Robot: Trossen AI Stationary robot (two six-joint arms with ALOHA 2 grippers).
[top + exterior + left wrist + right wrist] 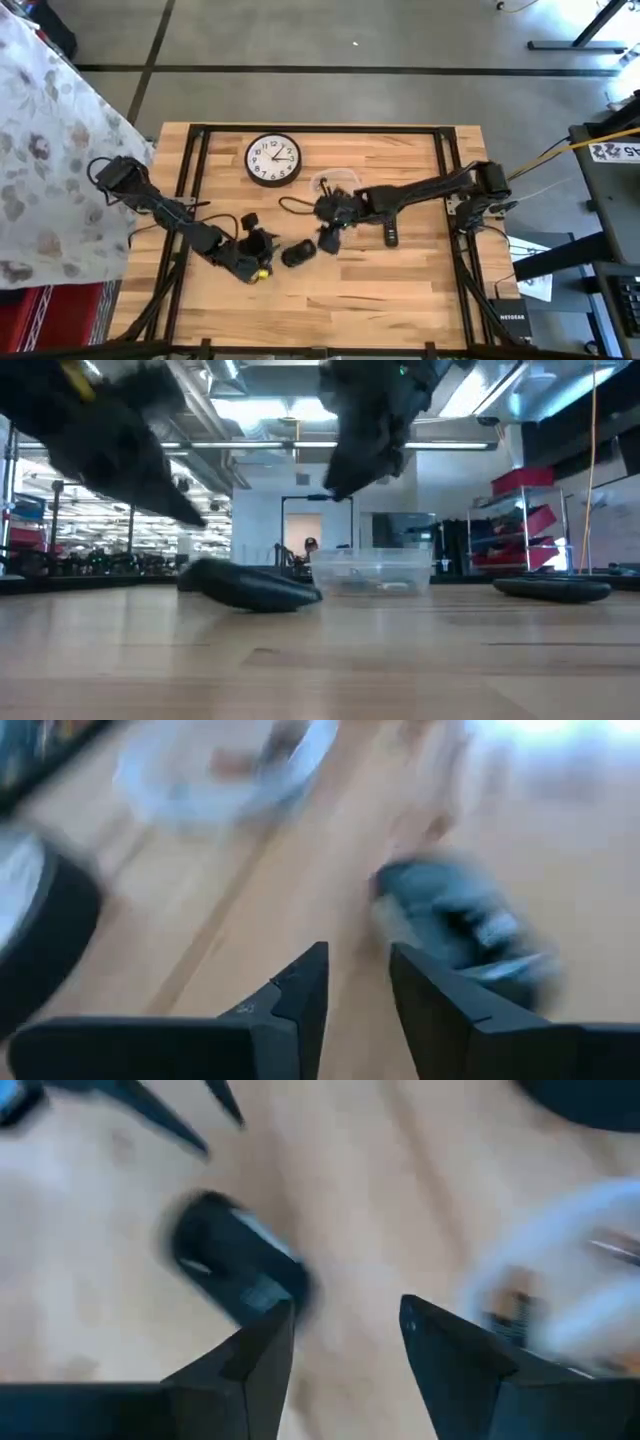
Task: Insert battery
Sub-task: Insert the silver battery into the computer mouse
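A dark rounded device (298, 253) lies on the wooden table between my two grippers; it also shows in the left wrist view (460, 925) and the right wrist view (235, 1270). My left gripper (262, 244) hovers open just left of it, with nothing between its fingers (358, 960). My right gripper (329, 238) hovers open just right of it, also with nothing in it (345, 1315). A clear plastic tub (335, 185) behind them holds small blurred things (510, 1315); I cannot make out a battery.
A round black-rimmed wall clock (273, 160) lies flat at the table's far middle. A small black remote (391, 236) lies right of my right gripper. Bare wood (350, 300) stretches along the near edge. A patterned cloth (40, 150) hangs beyond the left edge.
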